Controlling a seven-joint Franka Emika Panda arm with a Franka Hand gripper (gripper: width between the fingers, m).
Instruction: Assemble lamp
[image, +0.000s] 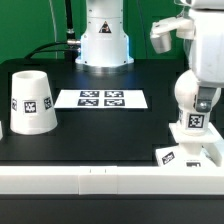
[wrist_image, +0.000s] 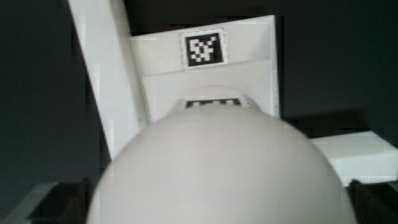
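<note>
Claw (image: 200, 96) spread wide, gripping nothing, down around bulb (image: 189, 97). Bulb upright on square base (image: 190, 152) between claw's fingers. Shade (image: 31, 102) well apart on table (image: 110, 125).

The Panda's pedestal (image: 103, 42) is rising as a glossy white cylinder, widening toward its foot and carrying a thin dark seam around its upper part. Black cables (image: 68, 25) are running down behind it on the exterior view's left. The arm links (image: 207, 50) are showing smooth, rounded white shells with soft grey shading at the joints, and one blocky white segment (image: 168, 33) is jutting sideways.
</note>
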